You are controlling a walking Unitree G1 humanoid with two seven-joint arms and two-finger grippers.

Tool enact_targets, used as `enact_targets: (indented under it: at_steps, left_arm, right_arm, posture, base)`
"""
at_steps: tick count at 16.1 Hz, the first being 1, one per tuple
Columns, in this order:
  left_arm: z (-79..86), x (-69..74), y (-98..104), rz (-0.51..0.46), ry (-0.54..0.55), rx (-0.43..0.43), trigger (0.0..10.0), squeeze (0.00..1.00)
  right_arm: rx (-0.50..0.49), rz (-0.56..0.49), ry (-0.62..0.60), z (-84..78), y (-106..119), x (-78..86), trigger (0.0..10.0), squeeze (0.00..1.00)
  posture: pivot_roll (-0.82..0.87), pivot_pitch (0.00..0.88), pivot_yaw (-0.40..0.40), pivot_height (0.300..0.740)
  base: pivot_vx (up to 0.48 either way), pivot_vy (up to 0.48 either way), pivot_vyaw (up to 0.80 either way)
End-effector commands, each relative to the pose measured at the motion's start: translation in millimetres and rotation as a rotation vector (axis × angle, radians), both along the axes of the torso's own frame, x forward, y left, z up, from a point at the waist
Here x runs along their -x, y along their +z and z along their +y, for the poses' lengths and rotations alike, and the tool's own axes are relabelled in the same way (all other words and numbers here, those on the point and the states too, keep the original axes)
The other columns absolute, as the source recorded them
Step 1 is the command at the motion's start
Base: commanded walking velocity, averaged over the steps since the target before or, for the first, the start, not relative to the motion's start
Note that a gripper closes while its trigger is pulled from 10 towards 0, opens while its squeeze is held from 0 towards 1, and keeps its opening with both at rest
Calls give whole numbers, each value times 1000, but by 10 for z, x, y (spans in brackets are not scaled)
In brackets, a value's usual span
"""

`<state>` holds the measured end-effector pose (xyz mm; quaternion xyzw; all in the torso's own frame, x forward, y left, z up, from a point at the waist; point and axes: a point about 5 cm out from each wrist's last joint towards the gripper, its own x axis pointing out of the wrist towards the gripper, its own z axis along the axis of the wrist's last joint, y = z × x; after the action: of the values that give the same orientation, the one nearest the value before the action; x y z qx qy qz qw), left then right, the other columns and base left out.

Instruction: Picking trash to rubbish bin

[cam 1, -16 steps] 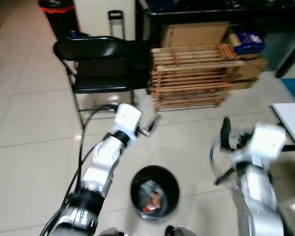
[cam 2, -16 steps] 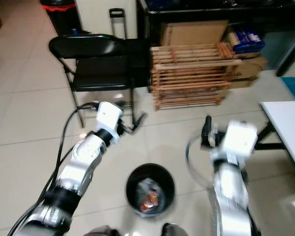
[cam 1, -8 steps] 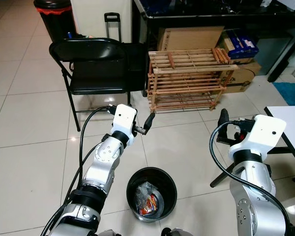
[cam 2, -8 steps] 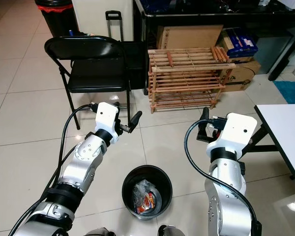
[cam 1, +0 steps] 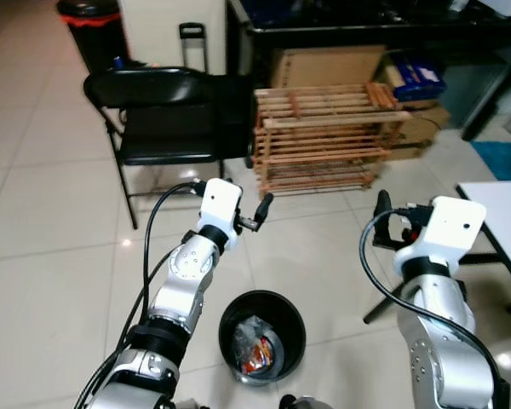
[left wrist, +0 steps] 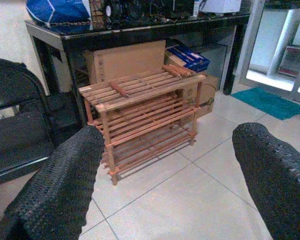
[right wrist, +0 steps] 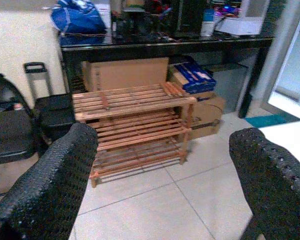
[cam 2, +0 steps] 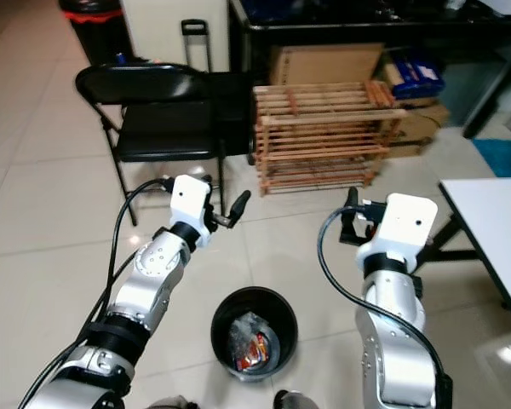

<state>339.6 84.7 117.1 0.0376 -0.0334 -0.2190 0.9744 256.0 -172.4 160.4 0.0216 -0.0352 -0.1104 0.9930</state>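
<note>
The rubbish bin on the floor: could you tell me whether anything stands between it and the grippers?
Nothing visible does. The rubbish bin stands open-topped on bare tiles, below and between the left gripper and right gripper, both open and holding nothing.

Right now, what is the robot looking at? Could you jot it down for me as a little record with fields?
Place: tiled floor of a room
Rubbish bin: round black bin on the floor between the arms, with wrappers inside
Left gripper: raised above the floor, jaws open, holding nothing
Right gripper: raised, jaws open, holding nothing
Ahead: wooden slatted rack, with cardboard boxes behind it
Left of the rack: black folding chair
Far right: corner of a white table
</note>
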Motion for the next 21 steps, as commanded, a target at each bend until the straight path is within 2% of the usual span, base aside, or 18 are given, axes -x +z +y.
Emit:
enact_targets:
  at_steps: [1,5,12,21]
  left_arm:
    - [-73,-30,60,-19,-13,0,10000,0]
    - [-116,-39,73,-25,-28,7,10000,0]
    - [-162,-48,91,-39,-50,-7,10000,0]
    - [-169,-43,60,-34,-40,-13,10000,0]
  right_arm:
    - [-6,19,-15,-15,-31,6,10000,0]
    - [-21,17,-8,25,-37,9,10000,0]
    - [0,2,-40,2,0,-1,10000,0]
    - [-31,-11,-65,7,12,-15,10000,0]
  posture:
    - [95,70,-29,740]
    - [86,67,-28,740]
    - [80,64,-26,740]
    - [81,63,-27,740]
  base:
    - [0,0,-781]
    - [0,0,-781]
    - [0,0,-777]
    - [0,0,-769]
